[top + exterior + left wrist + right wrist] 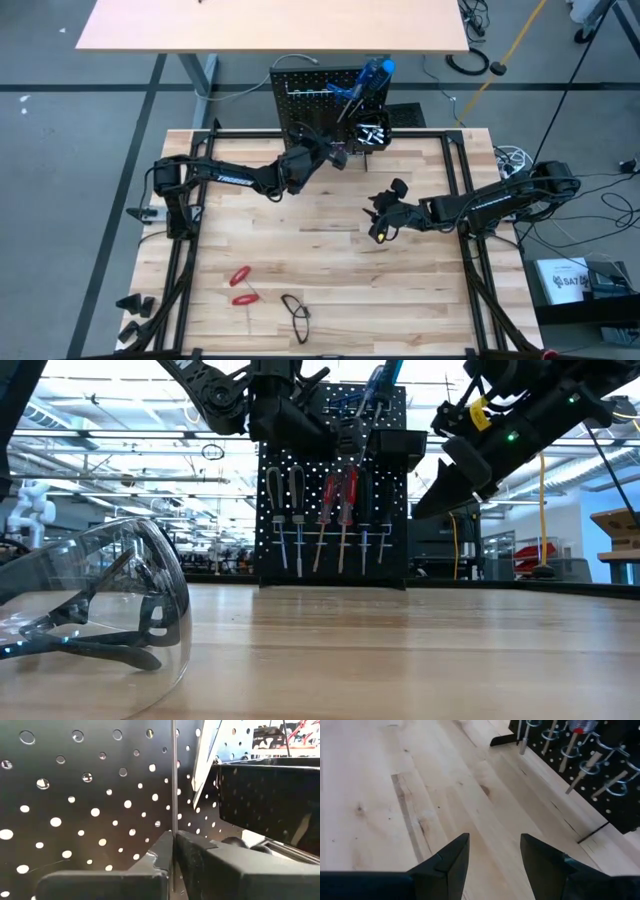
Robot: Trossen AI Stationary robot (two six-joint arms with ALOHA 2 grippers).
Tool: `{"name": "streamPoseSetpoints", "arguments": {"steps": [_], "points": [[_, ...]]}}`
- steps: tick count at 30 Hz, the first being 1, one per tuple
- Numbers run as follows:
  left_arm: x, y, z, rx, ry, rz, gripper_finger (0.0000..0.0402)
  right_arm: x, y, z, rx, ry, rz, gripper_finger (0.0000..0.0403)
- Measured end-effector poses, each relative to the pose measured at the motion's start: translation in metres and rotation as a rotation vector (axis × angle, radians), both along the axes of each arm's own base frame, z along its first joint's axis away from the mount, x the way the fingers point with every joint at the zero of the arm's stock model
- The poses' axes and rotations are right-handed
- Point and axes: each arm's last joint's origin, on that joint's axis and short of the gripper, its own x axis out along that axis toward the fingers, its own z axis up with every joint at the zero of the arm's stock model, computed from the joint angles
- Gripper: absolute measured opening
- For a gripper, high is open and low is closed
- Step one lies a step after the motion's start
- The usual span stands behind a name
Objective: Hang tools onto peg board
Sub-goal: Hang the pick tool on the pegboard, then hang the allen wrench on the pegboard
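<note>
The black peg board stands upright at the table's far edge. Screwdrivers with grey and red handles hang in its hooks, and a small black bin is attached on its right. My left gripper is up in front of the board beside the bin, shut on a blue-handled screwdriver. My right gripper hovers open above the middle of the table, holding nothing. Two red T-handled tools lie flat near the table's near-left side. My left gripper pinches the blue-handled screwdriver by its thin metal shaft, between the free ends of its two fingers. The shaft rises from the fingers, and the blue handle is on top, tilted. The tool is lifted clear of the table, close to the board's face.
Clear safety glasses lie near the near edge, large in the low view. A second tan table stands beyond the far edge. Bare wood lies between the arms and the red T-handled tools.
</note>
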Motion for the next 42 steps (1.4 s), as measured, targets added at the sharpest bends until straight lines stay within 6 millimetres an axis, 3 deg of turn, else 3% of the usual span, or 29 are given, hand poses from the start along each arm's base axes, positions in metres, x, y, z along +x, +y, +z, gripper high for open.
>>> {"name": "streamPoseSetpoints", "arguments": {"steps": [11, 16, 23, 29, 35, 42], "points": [[0.0, -0.006, -0.001, 0.048, 0.11, 0.034, 0.0118, 0.0, 0.001, 0.0, 0.01, 0.005, 0.021, 0.017], [-0.005, -0.025, 0.019, 0.111, 0.15, 0.06, 0.0152, 0.0, 0.001, 0.0, 0.009, 0.006, 0.021, 0.017], [-0.018, -0.051, 0.041, 0.103, 0.21, 0.003, 0.016, 0.0, 0.001, 0.0, 0.009, 0.008, 0.021, 0.017], [-0.042, -0.086, 0.048, -0.003, 0.319, -0.1, 0.016, 0.0, 0.001, 0.0, 0.01, 0.008, 0.022, 0.017], [-0.081, -0.128, 0.057, -0.046, 0.433, -0.241, 0.016, 0.0, 0.001, -0.001, 0.026, 0.011, 0.042, 0.017], [-0.122, -0.176, 0.061, -0.249, 0.58, -0.74, 0.016, 0.001, 0.002, 0.0, 0.056, -0.005, 0.046, 0.017]]}}
